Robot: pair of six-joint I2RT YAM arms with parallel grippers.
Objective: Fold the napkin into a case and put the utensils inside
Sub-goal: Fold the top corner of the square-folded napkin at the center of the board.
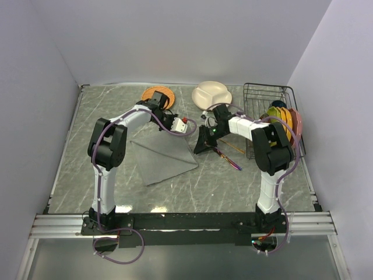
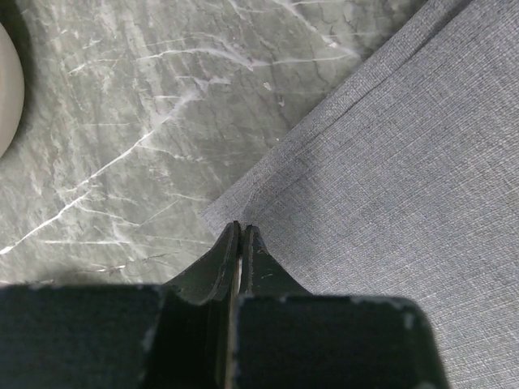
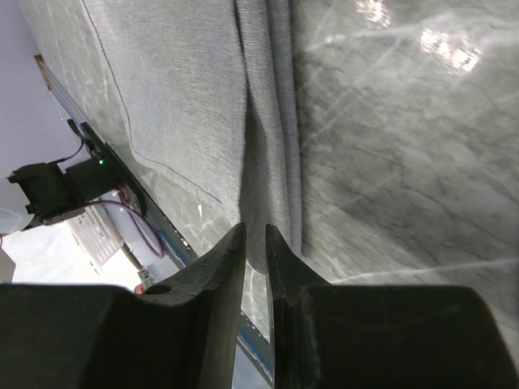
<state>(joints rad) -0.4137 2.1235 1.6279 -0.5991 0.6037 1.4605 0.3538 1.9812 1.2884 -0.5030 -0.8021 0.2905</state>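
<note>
The grey napkin [image 1: 163,156] lies folded on the table between the arms; no narrow case shape shows. My left gripper [image 1: 186,126] is shut, its tips [image 2: 242,227] over the napkin's [image 2: 389,162] far corner, with nothing visibly held. My right gripper [image 1: 200,148] sits at the napkin's right corner. In the right wrist view its jaws [image 3: 255,232] stand a narrow gap apart with the napkin's [image 3: 186,97] bunched folded edge running in between the tips. The purple knife [image 1: 231,161] and gold spoon [image 1: 234,147] lie on the table just right of the right gripper.
A cream divided plate [image 1: 211,93] and a round orange woven mat [image 1: 157,93] sit at the back. A black wire rack [image 1: 262,96] with coloured plates [image 1: 287,121] stands at the back right. The cream plate's rim shows in the left wrist view [image 2: 6,89].
</note>
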